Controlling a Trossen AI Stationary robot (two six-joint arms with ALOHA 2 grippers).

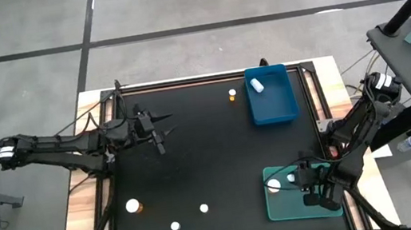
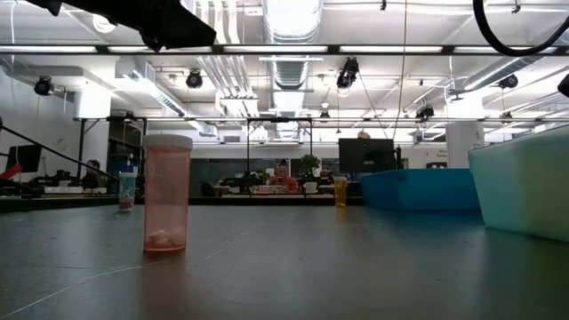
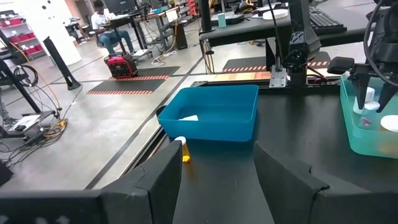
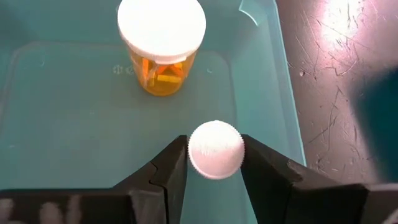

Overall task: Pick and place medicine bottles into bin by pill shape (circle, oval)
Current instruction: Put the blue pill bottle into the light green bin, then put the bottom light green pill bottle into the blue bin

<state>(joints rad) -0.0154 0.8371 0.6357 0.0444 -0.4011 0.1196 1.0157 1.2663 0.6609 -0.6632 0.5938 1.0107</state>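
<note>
My right gripper [image 4: 215, 152] is over the teal bin [image 1: 329, 204] at the table's near right, shut on a white-capped medicine bottle [image 4: 215, 149]. An amber bottle [image 4: 161, 46] stands upright on the bin's floor beside it. My left gripper [image 1: 162, 134] is open and empty above the table's far left; in its wrist view [image 3: 217, 158] it faces the blue bin [image 3: 214, 112]. One bottle [image 1: 256, 85] lies in the blue bin, and one [image 1: 232, 93] stands just left of it. Three more bottles [image 1: 133, 206], [image 1: 175, 226], [image 1: 203, 208] stand on the table's near left. My right gripper pinches the bottle's round white cap [image 4: 194, 149] between its two fingers, one on each side. The fingers come from above, pointing down. The bottle is upright, cap up, inside the teal bin; its body is hidden under the cap, so whether it rests on the bin's floor cannot be told.
The black table top [image 1: 212, 162] has open room in its middle. In the low view a tall pinkish bottle [image 2: 167, 194] stands near the camera, with the blue bin [image 2: 418, 188] and the teal bin's wall [image 2: 524, 191] on the right.
</note>
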